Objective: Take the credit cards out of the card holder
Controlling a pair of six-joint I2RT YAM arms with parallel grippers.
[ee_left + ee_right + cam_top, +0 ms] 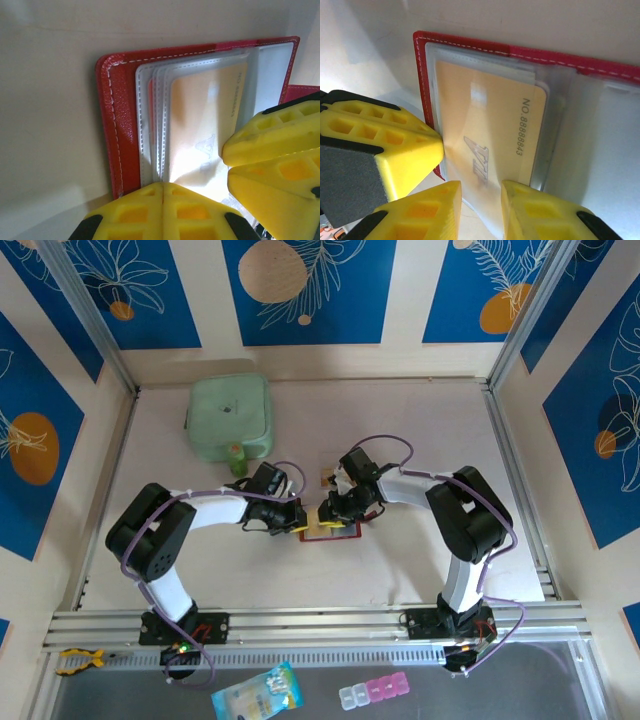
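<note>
Card holder [338, 533] lay open on the table [420, 575], roughly midway btwn the 2 arms, red cover down and clear sleeves [150, 130] fanned on top. A mint-green pouch [230, 415] sat well apart from it, toward the far left. Both grippers met at the holder's left end in the top view.

L gripper [163, 189]: fingers pressed together, no gap, tips at the holder's edge by the sleeves. Couldn't tell if a sleeve was caught btwn them. In the R wrist view 1 L finger touched the red cover just beside the front sleeve.

R gripper [481, 189]: fingers a narrow gap apart, w/ the lower edge of the front sleeve and its card in that gap. Couldn't tell if they actually pinched it.

1 tan-gold credit card [485, 110], printed "NO.8888843", sat inside the front sleeve. A thin orange sliver showed in a sleeve behind it.
</note>
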